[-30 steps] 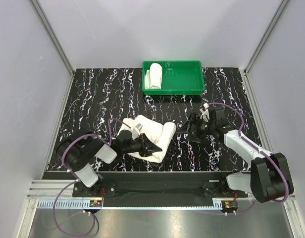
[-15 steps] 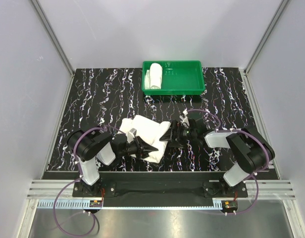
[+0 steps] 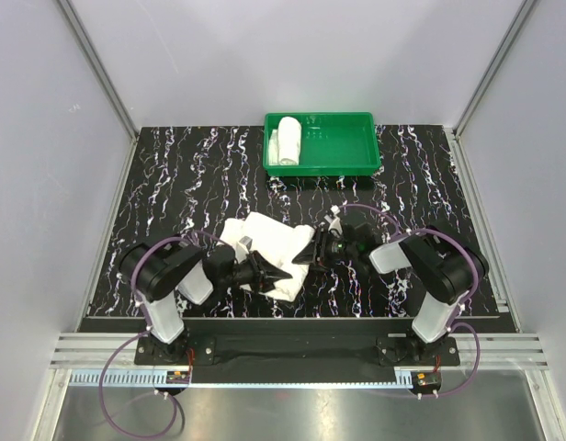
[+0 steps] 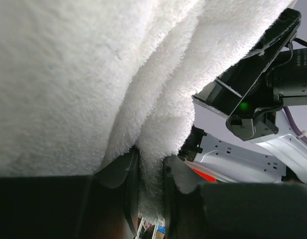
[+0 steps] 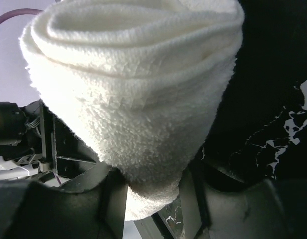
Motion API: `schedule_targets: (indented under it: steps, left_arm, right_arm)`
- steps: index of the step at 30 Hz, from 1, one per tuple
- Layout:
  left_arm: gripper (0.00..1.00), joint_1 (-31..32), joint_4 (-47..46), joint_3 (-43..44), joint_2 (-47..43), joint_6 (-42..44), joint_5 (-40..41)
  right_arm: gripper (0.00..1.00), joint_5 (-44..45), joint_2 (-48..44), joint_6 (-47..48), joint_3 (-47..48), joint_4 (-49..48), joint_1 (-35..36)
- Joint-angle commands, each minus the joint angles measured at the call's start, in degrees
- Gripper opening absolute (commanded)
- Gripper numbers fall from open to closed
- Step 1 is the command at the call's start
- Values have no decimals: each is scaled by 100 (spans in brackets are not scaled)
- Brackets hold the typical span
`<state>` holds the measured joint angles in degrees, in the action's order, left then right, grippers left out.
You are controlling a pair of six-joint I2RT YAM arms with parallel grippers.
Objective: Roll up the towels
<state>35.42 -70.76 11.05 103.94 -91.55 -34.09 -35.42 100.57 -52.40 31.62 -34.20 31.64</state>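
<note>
On the black marbled table point(image 3: 173, 184), the half-rolled white towel point(image 3: 265, 237) lies at lower centre, soft, light and likely to spring loose, so the left gripper point(image 3: 285, 277) and right gripper point(image 3: 307, 253), each nipped onto a thick layered edge, seem well placed.

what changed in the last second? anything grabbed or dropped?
The right gripper swung left, from well clear of the loose towel to its right end, and went from wide open to closed on that end. Nothing was let go. Unchanged: the left gripper stays pinched on the towel's near edge, and the rolled towel lies in the green tray.
</note>
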Motion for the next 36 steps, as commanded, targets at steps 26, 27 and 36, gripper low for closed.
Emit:
schedule_targets:
  steps: [26,27,36]
  left_arm:
    - [60,3172,9617,4124,-3276,5577,6475]
    - [60,3295,9573,4273,-3136,5656,6519]
    - [68,4175,9282,5029,-1510,6272,6985]
  right_arm:
    - [34,2091,-557,1821,2428,5765,229]
    - [34,2100,-530,1839,2472,5879,237]
    - [34,2109,-302,1935,2832,6390,246]
